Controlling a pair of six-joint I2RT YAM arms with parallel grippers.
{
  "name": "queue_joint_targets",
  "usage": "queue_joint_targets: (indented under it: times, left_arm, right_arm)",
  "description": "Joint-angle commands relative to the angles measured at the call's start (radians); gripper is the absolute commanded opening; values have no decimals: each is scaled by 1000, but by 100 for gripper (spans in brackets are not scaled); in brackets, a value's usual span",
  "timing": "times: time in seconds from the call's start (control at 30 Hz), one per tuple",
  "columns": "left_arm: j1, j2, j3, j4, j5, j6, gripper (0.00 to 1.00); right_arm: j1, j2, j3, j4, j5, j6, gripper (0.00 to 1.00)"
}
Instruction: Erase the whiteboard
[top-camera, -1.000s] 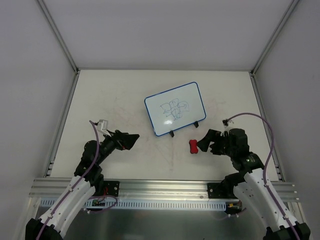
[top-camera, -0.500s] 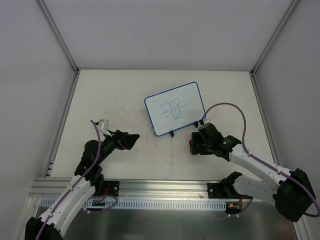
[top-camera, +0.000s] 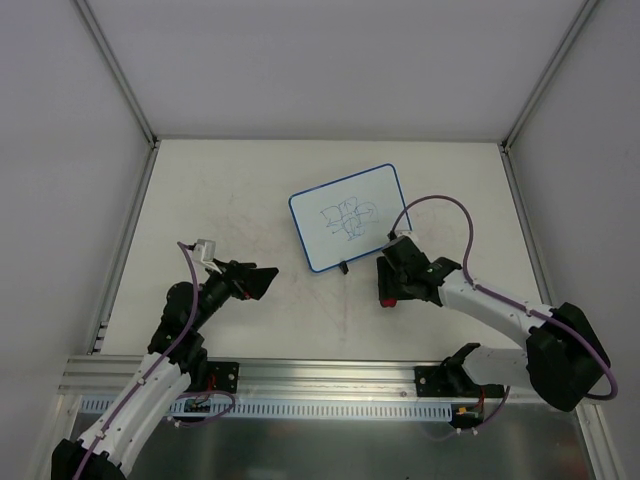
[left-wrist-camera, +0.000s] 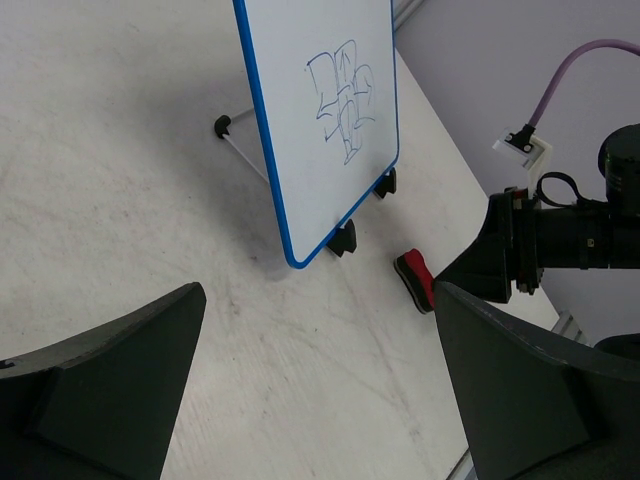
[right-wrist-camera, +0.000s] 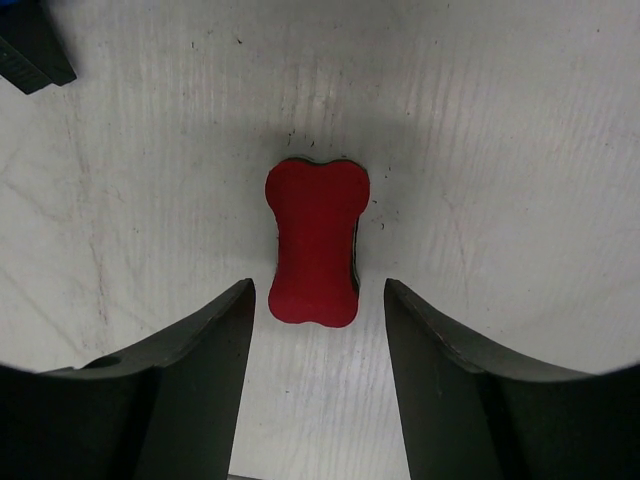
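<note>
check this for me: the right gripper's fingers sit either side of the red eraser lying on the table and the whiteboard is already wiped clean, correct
Not clean: the whiteboard carries blue scribbles, plain in the left wrist view. The rest holds: the fingers of the right gripper sit either side of the red eraser lying on the table.

A small red bone-shaped eraser (right-wrist-camera: 312, 255) lies flat on a scuffed, off-white tabletop (top-camera: 220, 190). Pale grey walls (top-camera: 300, 60) and 2 slanting silver metal posts (top-camera: 117, 72) enclose the table.

Bright even light, soft shadows, sharp focus
</note>
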Motion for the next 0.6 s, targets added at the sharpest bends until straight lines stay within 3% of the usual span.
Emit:
queue_joint_targets:
  times: [0.0,0.57]
  left_arm:
    - [-9,-16,-29,31,15,23,99]
    - [-9,-28,-36,28,29,29,99]
  right_arm:
    - [7,30,40,43,21,-15,57]
    - [18,148,81,57,50,-28,51]
